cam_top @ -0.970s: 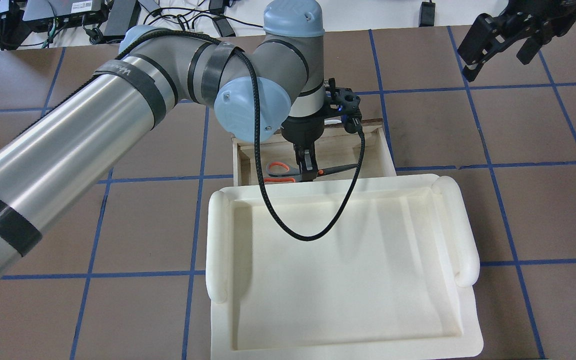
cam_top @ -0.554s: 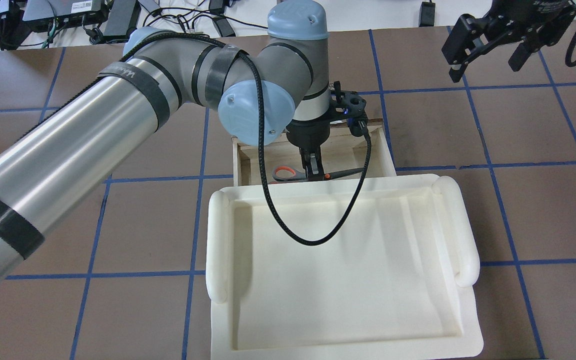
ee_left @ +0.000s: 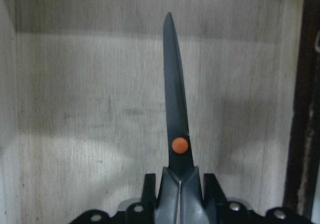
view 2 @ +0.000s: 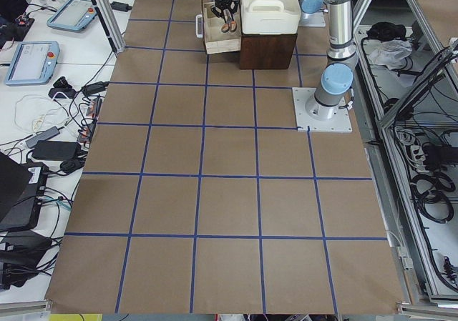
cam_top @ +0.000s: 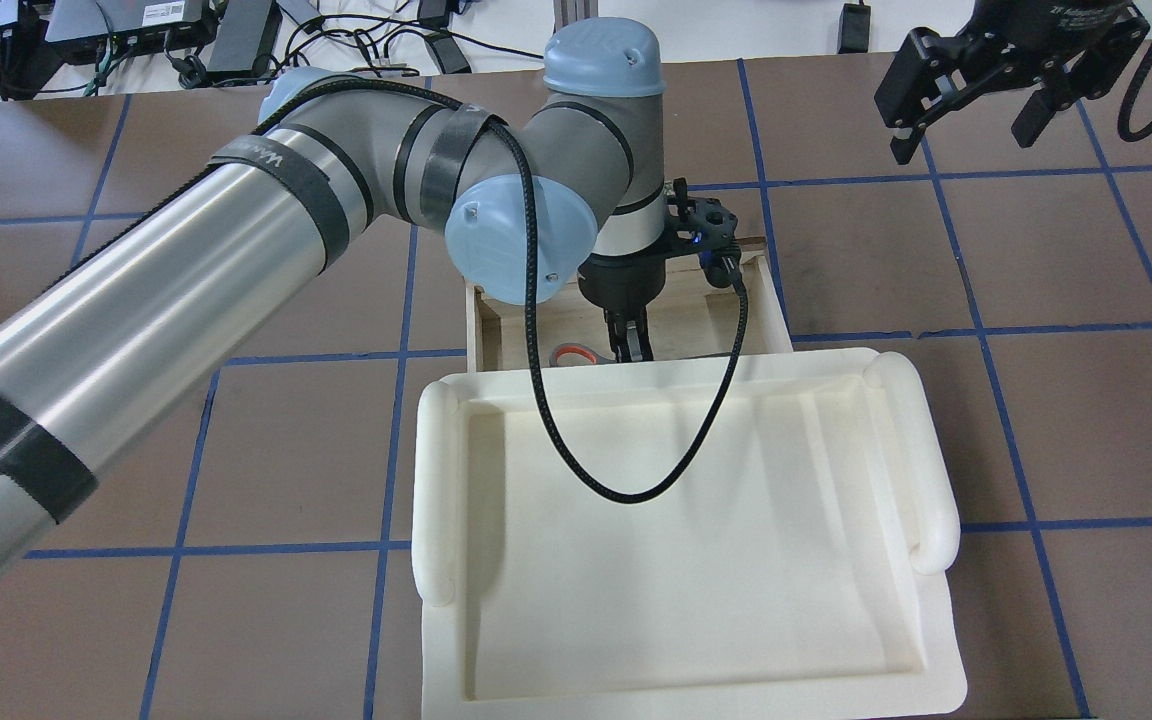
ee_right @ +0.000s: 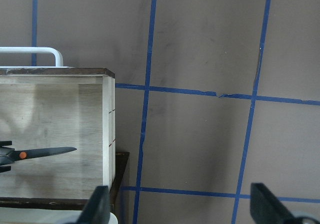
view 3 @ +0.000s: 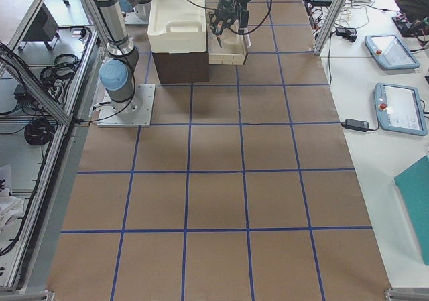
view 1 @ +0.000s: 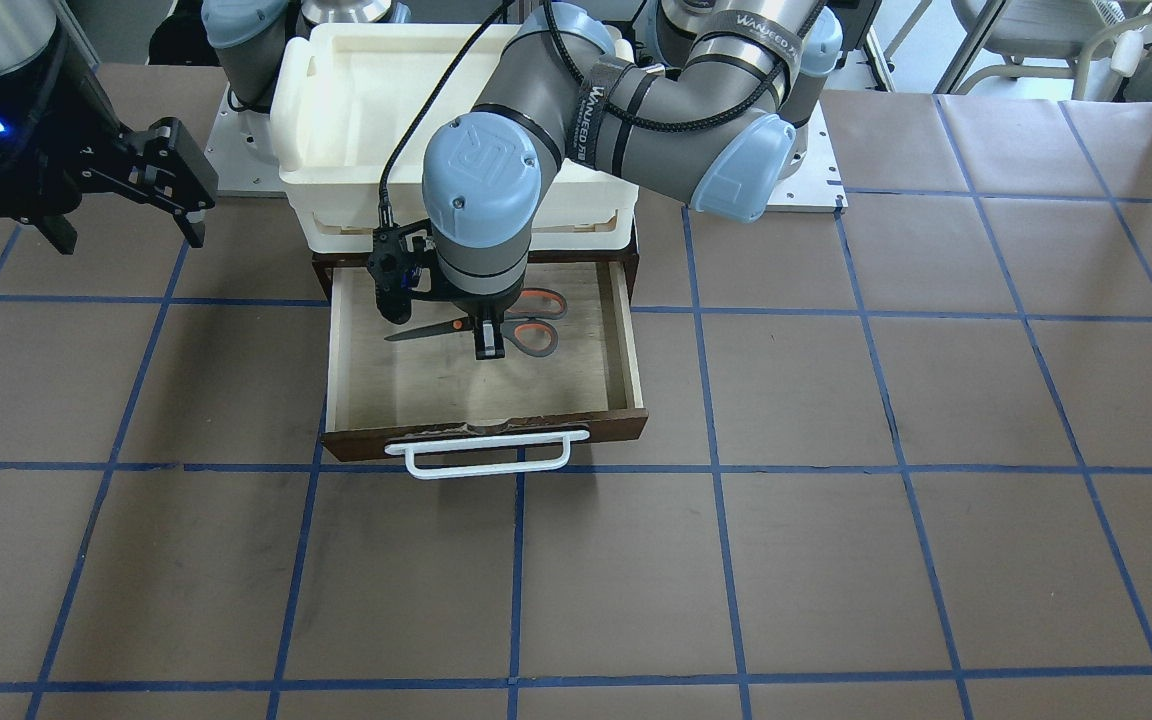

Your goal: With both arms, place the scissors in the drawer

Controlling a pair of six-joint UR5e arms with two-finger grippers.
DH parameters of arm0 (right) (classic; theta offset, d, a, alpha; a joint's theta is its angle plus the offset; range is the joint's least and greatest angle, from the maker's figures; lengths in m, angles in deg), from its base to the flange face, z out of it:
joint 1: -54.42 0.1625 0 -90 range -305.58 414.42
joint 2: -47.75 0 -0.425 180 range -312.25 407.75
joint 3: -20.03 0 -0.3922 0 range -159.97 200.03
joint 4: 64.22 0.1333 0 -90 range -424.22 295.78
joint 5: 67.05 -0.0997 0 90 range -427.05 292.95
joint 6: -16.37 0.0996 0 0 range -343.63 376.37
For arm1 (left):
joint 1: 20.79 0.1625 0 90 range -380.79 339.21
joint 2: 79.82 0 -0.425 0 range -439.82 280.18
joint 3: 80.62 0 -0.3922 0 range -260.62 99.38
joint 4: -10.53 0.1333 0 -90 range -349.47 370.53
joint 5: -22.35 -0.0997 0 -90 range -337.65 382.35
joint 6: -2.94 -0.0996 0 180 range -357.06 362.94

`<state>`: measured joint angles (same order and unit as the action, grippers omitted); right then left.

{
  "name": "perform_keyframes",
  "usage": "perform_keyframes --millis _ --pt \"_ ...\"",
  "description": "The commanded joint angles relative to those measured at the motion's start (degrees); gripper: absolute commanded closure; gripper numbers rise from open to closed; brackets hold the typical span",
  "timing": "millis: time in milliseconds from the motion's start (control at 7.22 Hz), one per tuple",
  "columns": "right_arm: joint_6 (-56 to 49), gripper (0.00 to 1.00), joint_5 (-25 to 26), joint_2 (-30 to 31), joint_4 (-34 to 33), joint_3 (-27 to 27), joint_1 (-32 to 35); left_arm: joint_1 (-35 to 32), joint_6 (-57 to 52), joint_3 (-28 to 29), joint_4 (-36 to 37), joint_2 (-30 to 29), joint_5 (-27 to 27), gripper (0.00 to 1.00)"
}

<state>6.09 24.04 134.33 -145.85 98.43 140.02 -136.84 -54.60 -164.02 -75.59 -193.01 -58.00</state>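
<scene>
**Scissors** (ee_left: 176,129): in the drawer (view 1: 616,420), blades closed and level, lying parallel to drawer front. Tip points to robot's right, loops to its left. Cannot tell whether they touch the plywood floor.
**L gripper** (view 1: 489,350): reaches straight down into drawer, jaws clenched on scissors just behind the orange pivot.
**R gripper** (cam_top: 964,125): jaws spread wide, holding nothing. Hovers over bare tabletop (view 1: 836,450) on robot's right of drawer, well apart from it.
**Drawer**: pulled out, near middle of tabletop. White bar handle (view 1: 481,460) faces away from robot.
**Tray** (cam_top: 686,560): cream, atop dark cabinet (view 2: 268,49) above drawer.
</scene>
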Motion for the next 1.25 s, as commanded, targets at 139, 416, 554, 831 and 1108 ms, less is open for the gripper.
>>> perform_keyframes --millis 139,416,554,831,1108 --pt "0.0 0.00 -0.1 0.0 0.0 0.0 0.0 0.0 0.0 0.4 0.5 0.5 -0.1 0.26" --pt "0.0 0.00 -0.5 0.1 0.0 0.0 0.1 0.1 0.1 0.7 0.5 1.4 -0.1 0.19" --pt "0.1 0.00 -0.3 0.1 0.1 0.0 0.4 0.6 0.0 1.1 0.6 2.3 -0.2 0.19" --pt "0.8 0.00 0.0 0.1 0.1 0.0 1.3 3.2 0.0 3.6 0.5 4.1 -0.1 0.15" --pt "0.9 0.00 -0.2 0.1 0.1 0.0 1.3 7.0 2.6 3.7 0.6 8.0 -0.3 0.14"
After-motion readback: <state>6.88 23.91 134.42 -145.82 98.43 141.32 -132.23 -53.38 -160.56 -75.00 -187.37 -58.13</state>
